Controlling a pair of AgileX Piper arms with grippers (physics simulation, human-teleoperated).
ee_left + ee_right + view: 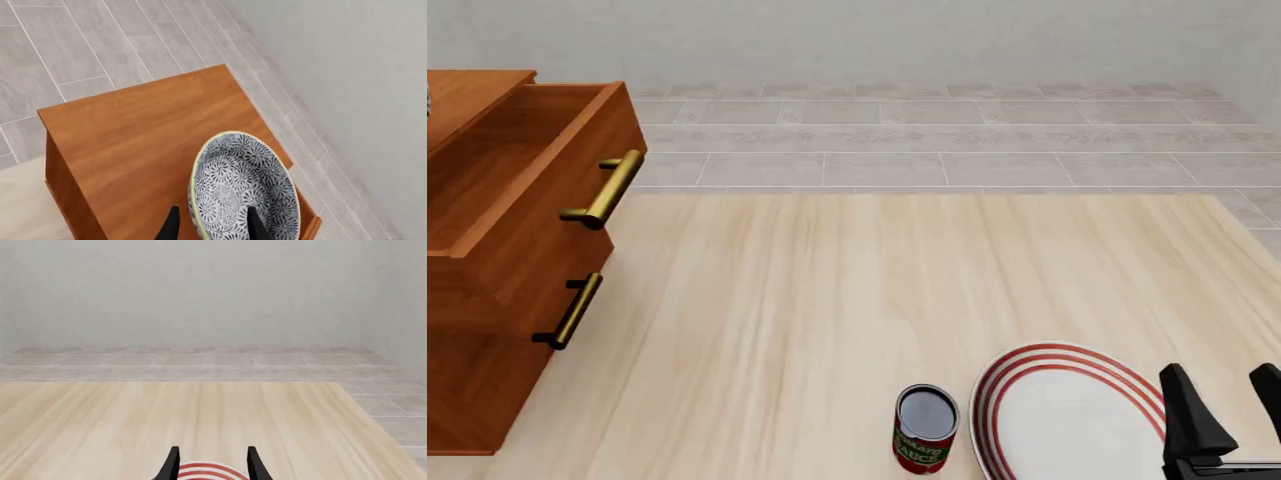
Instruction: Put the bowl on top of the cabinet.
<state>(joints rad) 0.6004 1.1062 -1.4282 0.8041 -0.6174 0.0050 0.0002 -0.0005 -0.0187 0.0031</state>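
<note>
The blue-black patterned bowl [243,185] with its yellowish rim is tilted over the cabinet's flat reddish-brown top [147,130] in the left wrist view. My left gripper [213,227] is open around the bowl's wall, one finger inside and one outside. Whether the bowl touches the wood I cannot tell. In the front view the cabinet [481,370] stands at the table's left with its top drawer [554,190] pulled out; the left gripper is out of that view. My right gripper [1225,395] is open at the bottom right, with nothing between its fingers.
A flat white plate with red rings [1068,420] lies just left of the right gripper and shows in the right wrist view [207,472]. A small red-labelled can [925,428] stands left of the plate. Brass bar handles [603,188] stick out from the drawers.
</note>
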